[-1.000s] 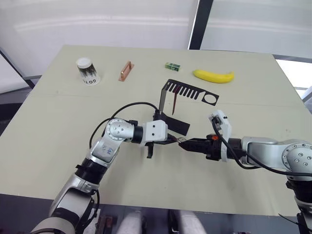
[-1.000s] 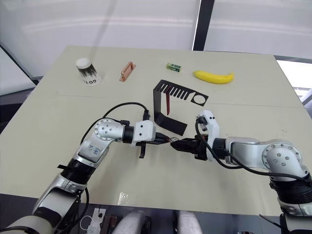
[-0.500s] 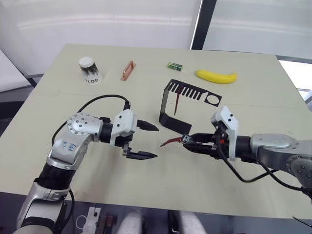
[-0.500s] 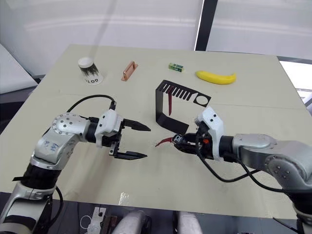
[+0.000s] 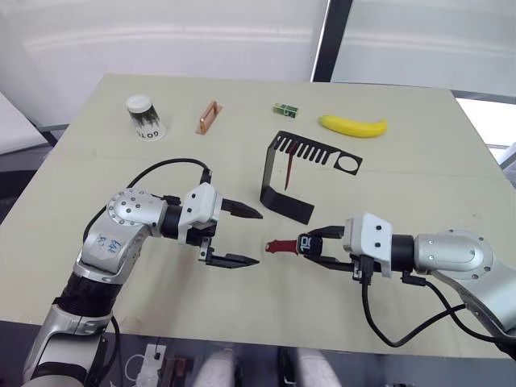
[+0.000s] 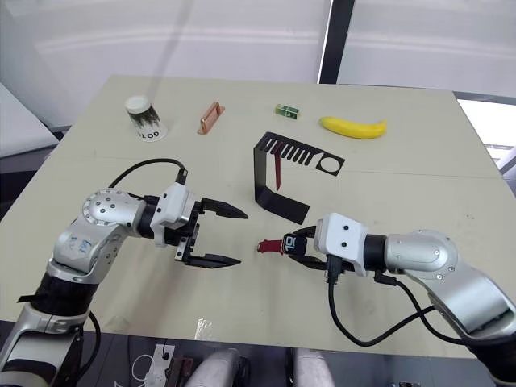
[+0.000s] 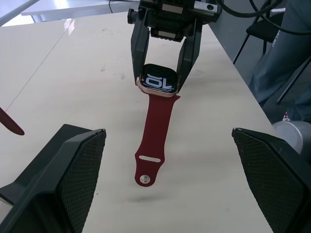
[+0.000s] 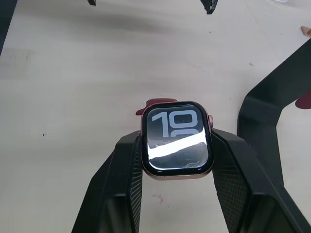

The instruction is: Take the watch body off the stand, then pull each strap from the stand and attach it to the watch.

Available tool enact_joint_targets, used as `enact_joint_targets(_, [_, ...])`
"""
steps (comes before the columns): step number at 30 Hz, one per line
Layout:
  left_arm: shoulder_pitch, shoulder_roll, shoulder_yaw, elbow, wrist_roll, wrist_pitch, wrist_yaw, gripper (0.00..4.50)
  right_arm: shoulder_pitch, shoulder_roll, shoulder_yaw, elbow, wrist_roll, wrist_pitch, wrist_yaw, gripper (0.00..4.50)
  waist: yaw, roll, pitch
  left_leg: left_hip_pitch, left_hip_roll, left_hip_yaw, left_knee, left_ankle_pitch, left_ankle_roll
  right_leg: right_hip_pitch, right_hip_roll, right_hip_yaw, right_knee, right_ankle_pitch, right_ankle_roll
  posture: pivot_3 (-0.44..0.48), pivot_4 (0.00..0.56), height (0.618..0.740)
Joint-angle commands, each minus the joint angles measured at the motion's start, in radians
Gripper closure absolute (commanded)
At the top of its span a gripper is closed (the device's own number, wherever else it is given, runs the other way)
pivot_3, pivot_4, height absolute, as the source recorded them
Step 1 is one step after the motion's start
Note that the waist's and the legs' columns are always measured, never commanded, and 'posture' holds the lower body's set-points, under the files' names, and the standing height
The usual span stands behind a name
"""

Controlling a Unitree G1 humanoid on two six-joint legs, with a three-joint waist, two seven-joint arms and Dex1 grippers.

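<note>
Red strap (image 7: 151, 141) is already hanging on the watch (image 8: 177, 141) my right pincer (image 5: 310, 246) is clamping, left pincer (image 5: 242, 236) gaping empty, second strap (image 5: 288, 171) waiting on the stand (image 5: 278, 201).

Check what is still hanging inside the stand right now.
One dark red strap hangs from the comb slots of the stand. The other strap is on the watch body, held by the right gripper. Its slot attachment is hidden.
</note>
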Motion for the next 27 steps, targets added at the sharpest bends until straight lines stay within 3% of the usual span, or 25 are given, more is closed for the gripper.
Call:
enact_joint_targets(1, [-0.001,0.012,0.007,-0.024,0.002,-0.021,0.000,0.02,-0.005,0.018,-0.041,-0.016,-0.005,0.000,0.019,2.99,0.000,0.000,0.000,0.000,0.000,0.000,0.000,0.000,0.000,0.000,0.000,0.000,0.000,0.000,0.000,0.000,0.150,0.740])
enact_joint_targets(5, [0.002,0.017,0.004,-0.025,0.022,-0.047,0.002,0.02,-0.019,0.048,-0.063,-0.011,0.028,0.080,0.001,2.99,-0.001,0.000,0.000,0.000,0.000,0.000,0.000,0.000,0.000,0.000,0.000,0.000,0.000,0.000,0.000,0.000,0.150,0.740])
enact_joint_targets(9, [0.001,0.007,-0.012,-0.003,0.111,-0.163,0.037,0.02,-0.064,0.117,-0.136,-0.008,0.247,0.384,-0.088,2.99,0.000,0.000,0.000,0.000,0.000,0.000,0.000,0.000,0.000,0.000,0.000,0.000,0.001,0.000,0.000,0.000,0.150,0.740])
enact_joint_targets(13, [0.008,-0.024,-0.026,-0.002,0.183,-0.215,0.112,0.02,-0.157,0.202,-0.221,0.034,0.506,0.742,-0.259,2.99,0.000,0.000,0.000,0.000,0.000,0.000,0.000,0.000,0.000,0.000,0.000,0.000,0.001,0.000,0.000,0.000,0.150,0.740])
enact_joint_targets(16, [0.006,-0.042,-0.039,-0.008,0.218,-0.204,0.163,0.02,-0.209,0.269,-0.273,0.072,0.641,0.899,-0.375,2.99,0.000,0.000,0.000,0.000,0.000,0.000,0.000,0.000,0.000,0.000,0.000,0.000,0.005,0.000,0.000,0.000,0.150,0.740])
enact_joint_targets(23, [-0.001,-0.104,-0.060,-0.015,0.256,-0.156,0.261,0.02,-0.259,0.400,-0.368,0.180,0.901,1.055,-0.663,2.99,0.000,0.000,0.000,0.000,0.000,0.000,0.000,0.000,0.000,0.000,0.000,0.000,0.007,0.000,0.000,0.000,0.150,0.740])
enact_joint_targets(25, [0.001,-0.118,-0.059,-0.012,0.239,-0.135,0.264,0.53,-0.266,0.411,-0.372,0.207,0.963,1.053,-0.729,2.99,-0.001,0.000,0.000,0.000,0.000,0.000,0.000,0.000,0.000,0.000,-0.001,0.000,0.007,0.000,0.000,0.000,0.150,0.740])
enact_joint_targets(27, [0.000,-0.127,-0.062,-0.010,0.231,-0.106,0.264,1.31,-0.274,0.408,-0.366,0.223,1.005,1.045,-0.779,2.99,-0.001,0.000,0.000,0.000,0.000,0.000,0.000,0.000,0.000,0.000,-0.001,0.000,0.007,0.000,0.000,0.000,0.150,0.740])
